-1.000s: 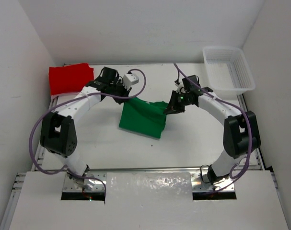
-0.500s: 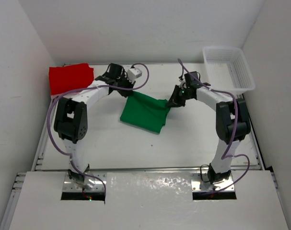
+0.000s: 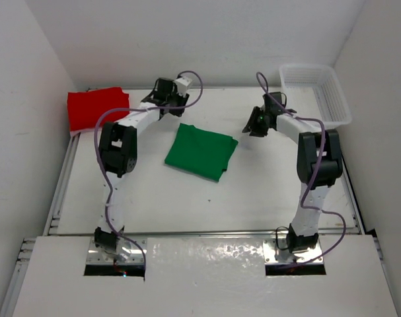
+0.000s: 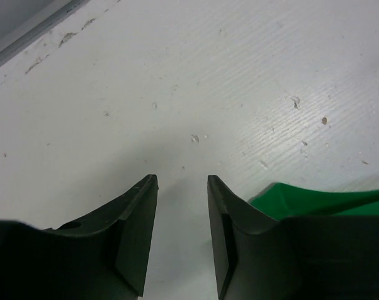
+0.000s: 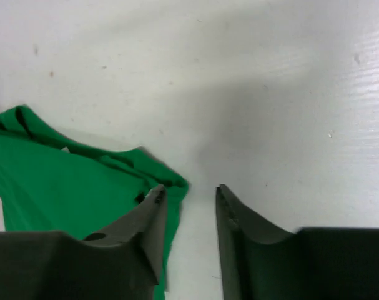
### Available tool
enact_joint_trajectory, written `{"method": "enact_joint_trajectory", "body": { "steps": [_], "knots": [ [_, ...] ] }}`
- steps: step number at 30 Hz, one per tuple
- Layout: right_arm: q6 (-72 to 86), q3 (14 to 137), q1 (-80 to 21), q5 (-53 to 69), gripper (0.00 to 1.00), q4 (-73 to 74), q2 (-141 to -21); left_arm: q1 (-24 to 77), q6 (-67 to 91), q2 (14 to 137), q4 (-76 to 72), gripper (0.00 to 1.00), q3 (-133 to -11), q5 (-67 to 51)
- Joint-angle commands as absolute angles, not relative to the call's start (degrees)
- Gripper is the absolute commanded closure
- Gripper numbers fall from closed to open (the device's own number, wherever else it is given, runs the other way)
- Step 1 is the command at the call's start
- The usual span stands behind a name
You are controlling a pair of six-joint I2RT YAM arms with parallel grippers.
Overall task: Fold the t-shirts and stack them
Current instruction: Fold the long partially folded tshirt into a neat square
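Observation:
A green t-shirt [image 3: 201,151] lies folded in a rough square at the table's middle. A red t-shirt [image 3: 98,107] lies folded at the far left corner. My left gripper [image 3: 168,104] hangs open just beyond the green shirt's far left corner, nothing between its fingers [image 4: 182,178]; a bit of green cloth [image 4: 314,199] shows beside its right finger. My right gripper [image 3: 252,129] is open too, just off the shirt's far right corner. In its wrist view the gap [image 5: 189,187] shows bare table, and the green cloth's corner just right of the left finger.
A white mesh basket [image 3: 307,65] stands at the far right corner. White walls close in the table on the left, right and far sides. Purple cables loop above both forearms.
Both grippers have opened and let go of the green shirt's far corners. They have drawn back toward the far side, and the shirt now lies flat.

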State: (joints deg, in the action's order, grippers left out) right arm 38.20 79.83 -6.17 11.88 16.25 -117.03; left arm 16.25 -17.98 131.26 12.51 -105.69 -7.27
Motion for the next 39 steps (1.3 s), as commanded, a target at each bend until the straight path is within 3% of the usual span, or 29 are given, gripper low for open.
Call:
{"method": "enact_joint_trajectory", "body": {
  "steps": [1, 5, 7, 9, 10, 12, 24, 28, 30, 35, 39],
  "knots": [
    [31.91, 78.33, -8.96, 7.91, 0.63, 15.90, -109.79, 11.10, -12.14, 128.15, 12.65, 0.64, -111.18, -9.46],
    [34.53, 67.61, -9.75, 9.40, 0.55, 11.17, -104.77, 8.17, -8.25, 123.76, 15.28, 0.55, -105.92, -21.33],
    [35.86, 68.64, -10.37, 8.44, 0.57, 13.79, -106.86, 8.35, -8.62, 122.53, 14.25, 0.51, -100.48, -22.58],
    [36.30, 73.19, -10.55, 6.60, 0.63, 17.38, -112.22, 8.00, -7.39, 120.94, 13.10, 0.51, -96.16, -20.58],
    [36.30, 75.04, -10.63, 6.59, 0.74, 20.45, -114.15, 7.74, -5.99, 120.42, 12.14, 0.51, -94.85, -19.44],
    [36.21, 79.53, -10.98, 7.21, 0.79, 22.23, -118.99, 6.16, -4.23, 118.05, 10.73, 0.52, -91.16, -18.63],
    [34.54, 108.26, -15.21, 12.39, 0.88, 28.74, -139.12, 3.78, 8.68, 109.08, 7.74, 0.51, -74.89, -17.05],
    [31.56, 117.58, -14.77, 8.38, 0.84, 34.62, -142.38, 3.08, 10.11, 106.70, 4.93, 0.51, -72.42, -17.66],
    [30.32, 116.20, -13.28, 7.47, 0.74, 34.81, -139.94, 2.73, 8.71, 107.05, 5.45, 0.51, -73.73, -18.01],
    [27.60, 102.15, -11.07, 6.24, 0.62, 29.98, -126.67, 2.02, 6.51, 108.89, 5.02, 0.50, -76.55, -20.04],
    [26.11, 92.30, -12.04, 13.44, 0.56, 22.44, -119.81, 2.11, 4.84, 112.14, 4.04, 0.45, -78.66, -24.16]
  ]
}}
